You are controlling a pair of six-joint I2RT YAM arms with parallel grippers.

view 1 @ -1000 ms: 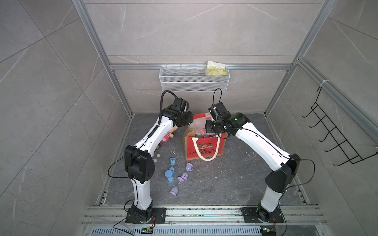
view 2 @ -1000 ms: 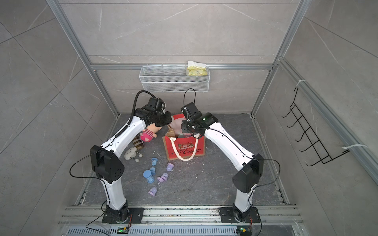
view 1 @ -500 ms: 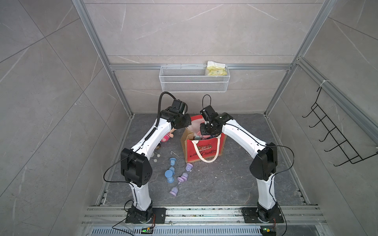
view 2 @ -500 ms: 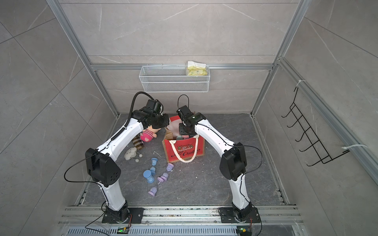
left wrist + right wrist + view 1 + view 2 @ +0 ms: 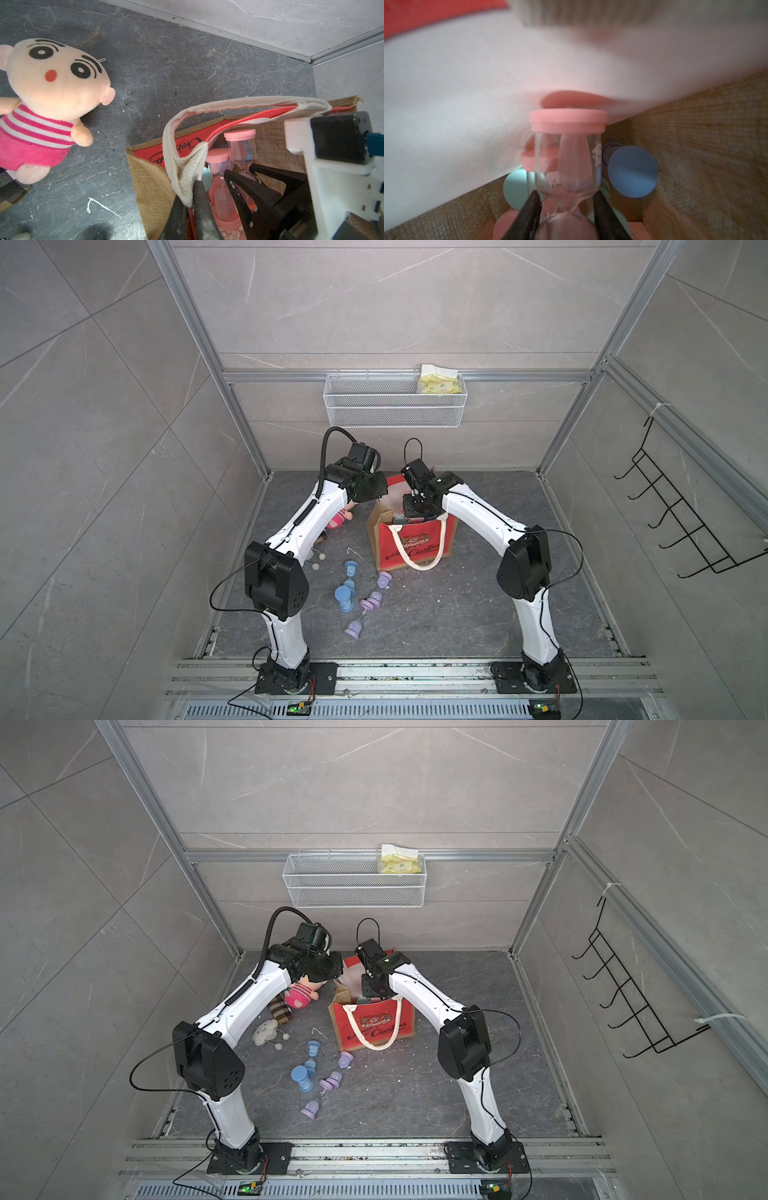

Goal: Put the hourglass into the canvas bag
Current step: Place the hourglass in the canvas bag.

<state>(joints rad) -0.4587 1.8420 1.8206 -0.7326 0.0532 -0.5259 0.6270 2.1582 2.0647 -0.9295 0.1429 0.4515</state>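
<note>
Grey stone floor (image 5: 457,614) spreads below, with loose blue and purple timers (image 5: 345,599) scattered nearest the arm bases. Behind them stands the canvas bag (image 5: 415,549), red front forward. Reaching down inside it, the right gripper (image 5: 566,207) is clamped on the glass waist of a pink hourglass (image 5: 568,158) — already between the burlap walls, above other timers. The left gripper (image 5: 190,204) pinches the bag's white handle (image 5: 178,166) tight. Beside the bag lies a plush doll (image 5: 47,104); farthest back, a wire basket (image 5: 395,406) hangs on the wall.

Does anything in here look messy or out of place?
Yes: blue and purple hourglasses lie scattered on the floor in front of the canvas bag, and a plush doll lies face up nearby.
</note>
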